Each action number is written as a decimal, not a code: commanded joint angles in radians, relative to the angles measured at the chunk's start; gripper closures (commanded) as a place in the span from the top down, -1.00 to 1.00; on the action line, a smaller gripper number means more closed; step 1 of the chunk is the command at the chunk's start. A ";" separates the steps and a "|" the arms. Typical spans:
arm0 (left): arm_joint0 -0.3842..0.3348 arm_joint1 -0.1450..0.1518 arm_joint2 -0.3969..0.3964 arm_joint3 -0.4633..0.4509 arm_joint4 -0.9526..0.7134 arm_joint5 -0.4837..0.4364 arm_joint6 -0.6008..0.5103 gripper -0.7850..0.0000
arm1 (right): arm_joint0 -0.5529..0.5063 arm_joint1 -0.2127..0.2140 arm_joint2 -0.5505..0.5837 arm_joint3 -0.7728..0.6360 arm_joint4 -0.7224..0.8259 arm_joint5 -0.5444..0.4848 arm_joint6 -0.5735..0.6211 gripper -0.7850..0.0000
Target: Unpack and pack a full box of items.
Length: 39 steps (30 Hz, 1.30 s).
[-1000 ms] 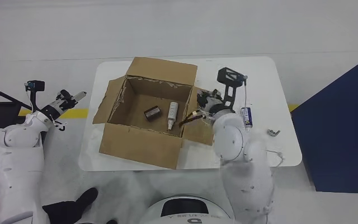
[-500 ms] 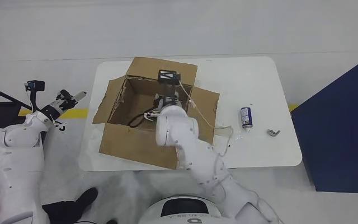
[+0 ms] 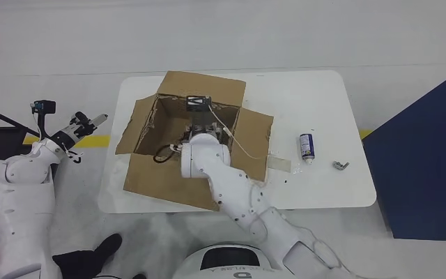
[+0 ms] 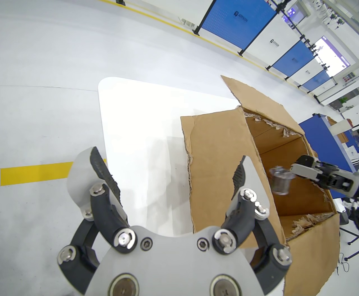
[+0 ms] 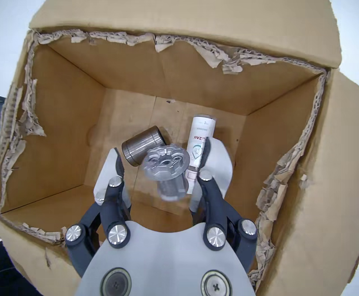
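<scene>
My right gripper [image 5: 162,148] is hanging over the open cardboard box [image 5: 179,92] with its fingers spread wide, gripping nothing. A flanged metal part [image 5: 165,165] is sitting in the air between them, looking blurry and touching neither finger. Down on the box floor a dark metal cylinder [image 5: 141,148] and a white tube [image 5: 201,133] are lying just beside each other. My left gripper [image 4: 168,155] is hovering off the side of the table [image 4: 134,117], wide open too, holding nothing.

Pale grey floor [image 3: 209,35]; yellow line [image 4: 33,172]; blue partition panels [image 4: 238,22] beyond; white rounded table [image 3: 313,104].
</scene>
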 commanded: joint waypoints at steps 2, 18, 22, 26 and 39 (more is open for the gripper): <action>0.000 0.000 0.000 0.000 0.000 0.000 0.000 1.00 | -0.034 0.006 0.027 -0.066 -0.021 -0.021 0.004 1.00; 0.000 0.000 0.000 0.000 0.000 0.000 0.000 1.00 | -0.309 0.106 0.383 -0.628 -0.074 -0.187 0.098 0.90; 0.000 0.000 0.000 0.000 0.000 0.000 0.000 1.00 | -0.275 0.115 0.500 -0.592 -0.084 -0.247 0.211 1.00; 0.000 0.000 0.000 0.000 0.000 0.000 0.000 1.00 | -0.242 0.122 0.613 -0.518 -0.072 -0.266 0.261 0.95; 0.000 0.000 0.000 0.000 0.000 0.000 0.000 1.00 | -0.169 0.157 0.890 -0.250 -0.084 -0.372 0.352 0.69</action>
